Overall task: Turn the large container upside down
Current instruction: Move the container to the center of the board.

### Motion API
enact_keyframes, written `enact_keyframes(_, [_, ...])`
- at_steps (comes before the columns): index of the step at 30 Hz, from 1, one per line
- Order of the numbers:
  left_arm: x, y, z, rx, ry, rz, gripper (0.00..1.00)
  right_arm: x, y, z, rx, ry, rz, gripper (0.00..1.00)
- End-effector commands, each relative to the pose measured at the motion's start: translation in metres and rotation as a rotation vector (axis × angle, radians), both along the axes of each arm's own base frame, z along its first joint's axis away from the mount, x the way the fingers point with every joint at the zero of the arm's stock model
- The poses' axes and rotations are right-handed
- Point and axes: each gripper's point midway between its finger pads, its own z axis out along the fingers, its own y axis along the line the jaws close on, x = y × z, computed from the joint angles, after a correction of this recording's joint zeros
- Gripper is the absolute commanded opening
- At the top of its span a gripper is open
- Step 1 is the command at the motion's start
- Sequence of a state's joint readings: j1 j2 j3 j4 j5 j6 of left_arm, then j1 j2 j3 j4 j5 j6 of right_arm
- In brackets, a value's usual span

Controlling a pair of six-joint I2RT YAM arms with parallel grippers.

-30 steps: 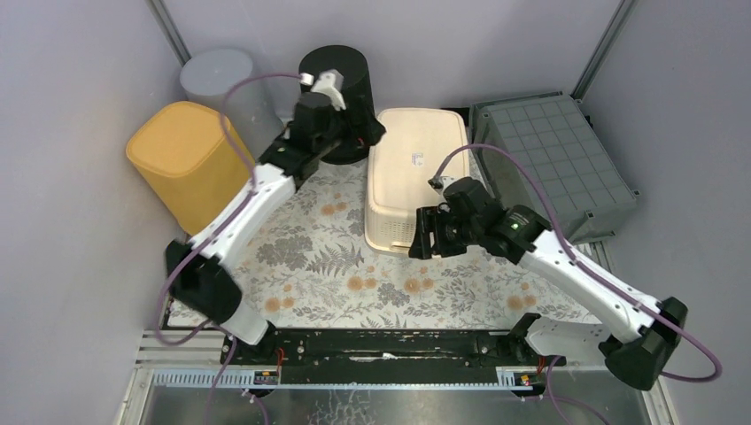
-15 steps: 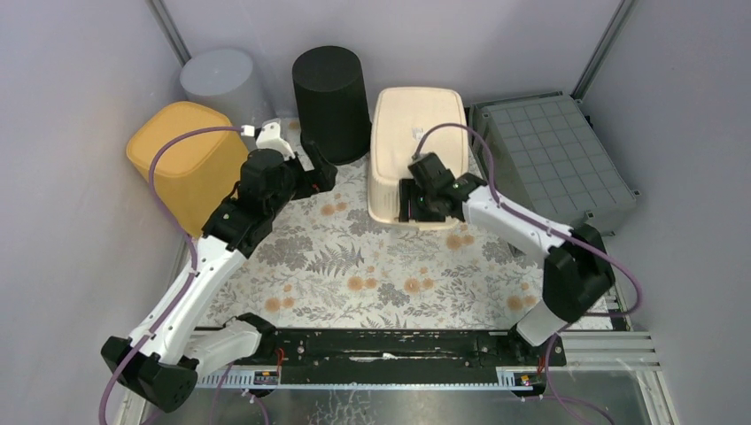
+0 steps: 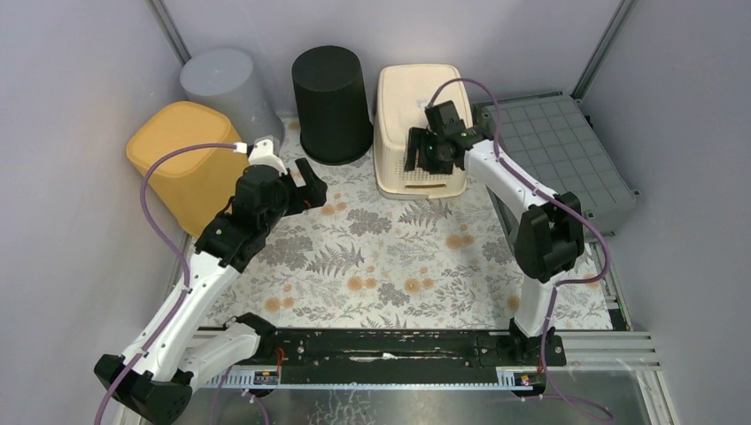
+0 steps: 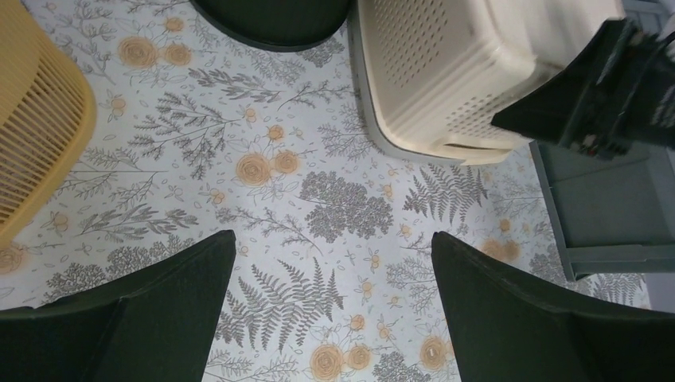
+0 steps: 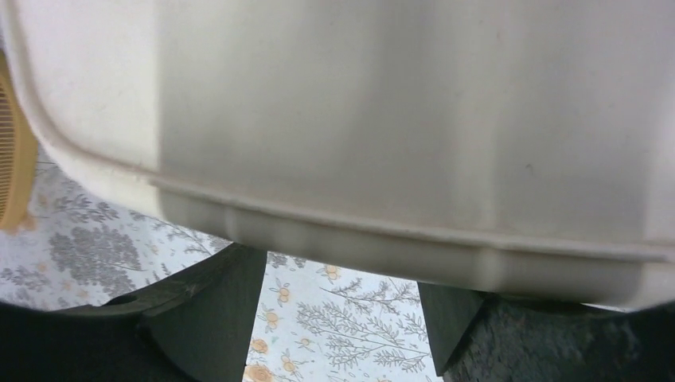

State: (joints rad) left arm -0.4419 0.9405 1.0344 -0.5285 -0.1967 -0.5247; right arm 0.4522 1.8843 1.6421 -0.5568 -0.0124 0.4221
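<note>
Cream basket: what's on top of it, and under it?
On top: the right gripper, open, above the upturned cream basket; contact unclear. Under: its rim sits on the floral mat, so anything inside is hidden.

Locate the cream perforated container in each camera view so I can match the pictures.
Top external: cream container at back centre-right, between the black bin and the grey crate.
Left wrist: upper right, perforated wall showing.
Right wrist: fills the upper frame.
Shared landmark: floral mat, seen in all three.
</note>
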Motion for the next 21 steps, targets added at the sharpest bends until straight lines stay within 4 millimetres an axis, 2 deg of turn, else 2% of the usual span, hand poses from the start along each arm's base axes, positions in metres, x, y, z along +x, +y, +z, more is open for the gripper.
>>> enact_keyframes(1, [0.001, 0.012, -0.004, 0.027, -0.006, 0.054, 1.00, 0.042, 0.016, 0.033, 0.056, -0.151, 0.094, 0.75])
enact_keyframes(4, [0.002, 0.022, -0.005, 0.053, -0.003, 0.093, 1.00, 0.031, 0.008, 0.043, 0.056, -0.161, 0.089, 0.77])
enact_keyframes(7, [0.001, 0.026, -0.007, 0.073, -0.012, 0.104, 1.00, 0.008, -0.002, 0.056, 0.081, -0.199, 0.087, 0.99])
enact_keyframes(10, [-0.001, 0.031, -0.007, 0.079, -0.037, 0.112, 1.00, -0.018, -0.018, 0.074, 0.089, -0.257, 0.065, 0.99])
enact_keyframes(13, [-0.003, 0.035, -0.006, 0.070, -0.075, 0.127, 1.00, -0.040, -0.041, 0.077, 0.057, -0.282, 0.014, 0.99])
enact_keyframes(14, [-0.003, 0.036, -0.006, 0.066, -0.083, 0.133, 1.00, -0.048, -0.050, 0.070, 0.030, -0.277, -0.009, 0.99])
enact_keyframes(16, [-0.002, 0.038, -0.010, 0.073, -0.077, 0.142, 1.00, -0.062, -0.068, 0.070, -0.010, -0.309, -0.041, 0.99])
enact_keyframes(18, [0.003, 0.038, -0.019, 0.094, -0.056, 0.149, 1.00, -0.073, -0.080, 0.055, -0.077, -0.310, -0.007, 0.99])
enact_keyframes(21, [0.009, 0.038, -0.028, 0.116, -0.048, 0.147, 1.00, -0.086, -0.106, 0.029, -0.195, -0.249, -0.054, 0.99])
